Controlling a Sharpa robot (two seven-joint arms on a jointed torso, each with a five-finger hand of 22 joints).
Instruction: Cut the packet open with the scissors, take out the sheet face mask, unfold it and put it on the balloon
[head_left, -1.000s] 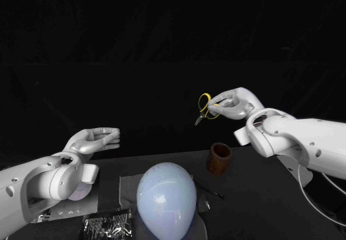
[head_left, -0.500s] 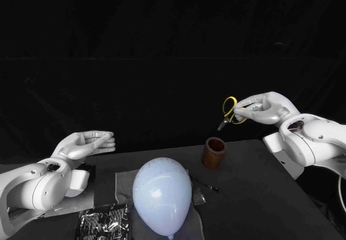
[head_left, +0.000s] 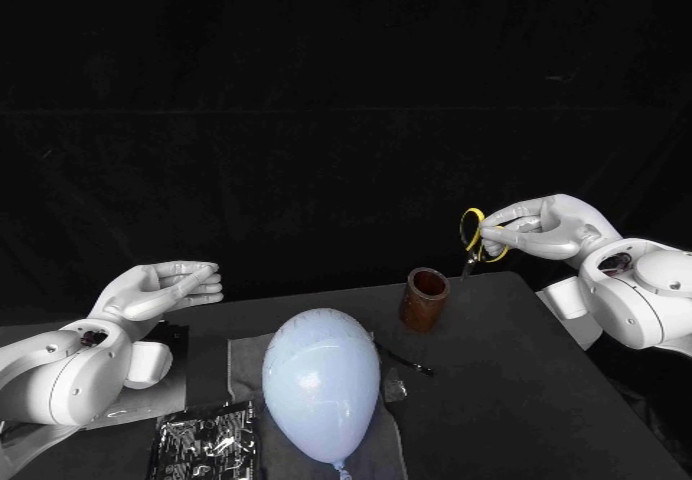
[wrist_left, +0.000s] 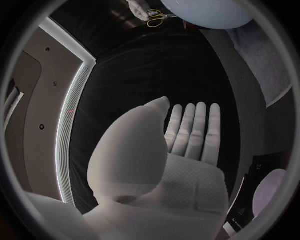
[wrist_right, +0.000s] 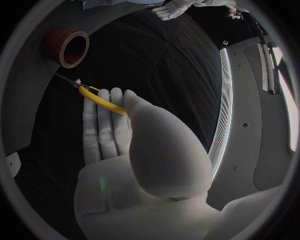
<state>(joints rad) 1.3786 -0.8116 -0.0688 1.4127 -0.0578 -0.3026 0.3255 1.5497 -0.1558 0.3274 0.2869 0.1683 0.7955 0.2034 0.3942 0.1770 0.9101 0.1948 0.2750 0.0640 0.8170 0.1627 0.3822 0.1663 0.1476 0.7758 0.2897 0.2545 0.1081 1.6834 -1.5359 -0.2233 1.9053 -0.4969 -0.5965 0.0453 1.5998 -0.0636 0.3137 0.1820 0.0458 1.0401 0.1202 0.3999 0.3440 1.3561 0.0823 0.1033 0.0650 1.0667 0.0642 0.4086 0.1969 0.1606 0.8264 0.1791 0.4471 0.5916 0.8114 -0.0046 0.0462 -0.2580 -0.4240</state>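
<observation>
A pale blue balloon (head_left: 322, 382) lies on a grey mat (head_left: 245, 356) near the table's front, and its end shows in the left wrist view (wrist_left: 206, 10). A crinkled silver-black packet (head_left: 209, 442) lies at its front left. My right hand (head_left: 545, 228) hovers above the table's right rear and pinches yellow-handled scissors (head_left: 475, 238), blades pointing down. The right wrist view has the scissors (wrist_right: 99, 99) lying across the fingers (wrist_right: 106, 125). My left hand (head_left: 159, 287) is raised at the left, empty, with its fingers (wrist_left: 195, 132) stretched out.
A brown cylindrical cup (head_left: 424, 299) stands behind the balloon, under and left of the scissors; its open mouth shows in the right wrist view (wrist_right: 67, 47). A small dark object (head_left: 407, 366) lies on the table by the balloon's right side.
My right hand has carried the scissors to the right, away from above the cup. The left hand has drawn back a little to the left.
</observation>
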